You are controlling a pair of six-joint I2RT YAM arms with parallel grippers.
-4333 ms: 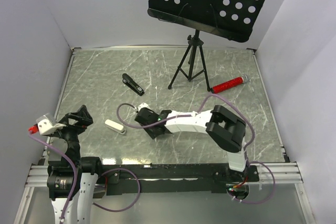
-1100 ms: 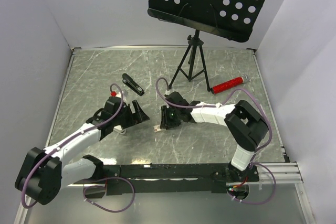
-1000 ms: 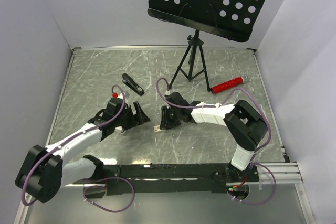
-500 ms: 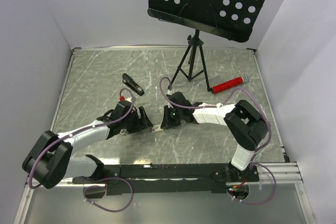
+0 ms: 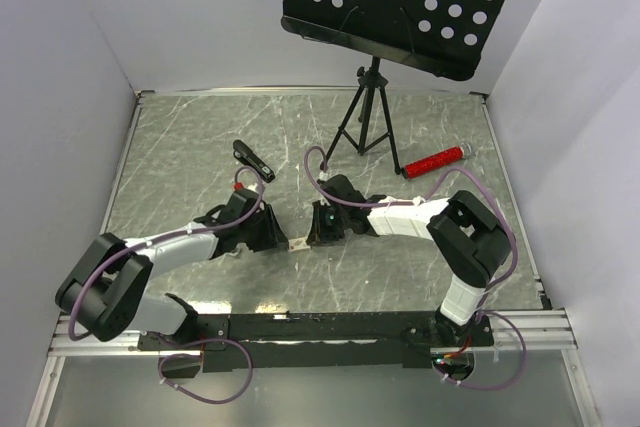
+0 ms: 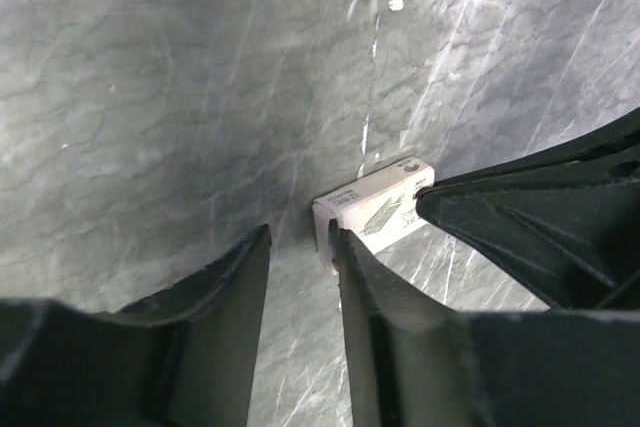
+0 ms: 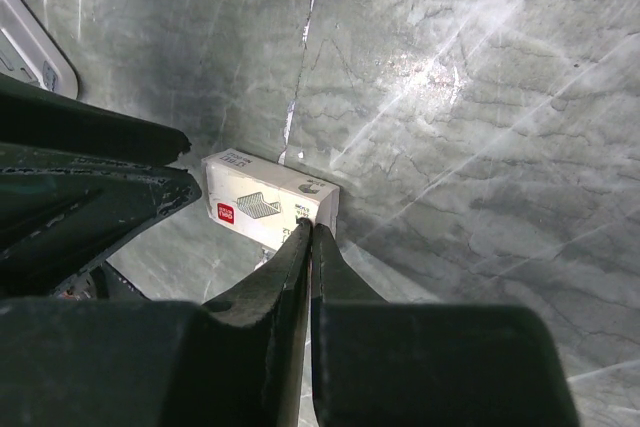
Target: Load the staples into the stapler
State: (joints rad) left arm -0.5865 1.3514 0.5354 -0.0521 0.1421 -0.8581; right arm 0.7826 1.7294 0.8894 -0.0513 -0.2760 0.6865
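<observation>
Small box (image 7: 268,205) corner behind right gripper (image 7: 310,229) tips; music stand (image 5: 440,59) top cropped.

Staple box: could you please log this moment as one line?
staple box: on table | left claw: open beside box | right claw: shut, tips at box

Grey, seemingly marble table (image 5: 180,147); 3 white walls (image 5: 200,17).

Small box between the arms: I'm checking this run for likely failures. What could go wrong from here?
1. The small box lies outside the left jaws' gap, beside one finger; closing may catch only table.
2. The right jaws are shut with their tips at the box's edge, so they may shove it rather than grip it.
3. Both arms' jaws crowd the box and could collide.
</observation>
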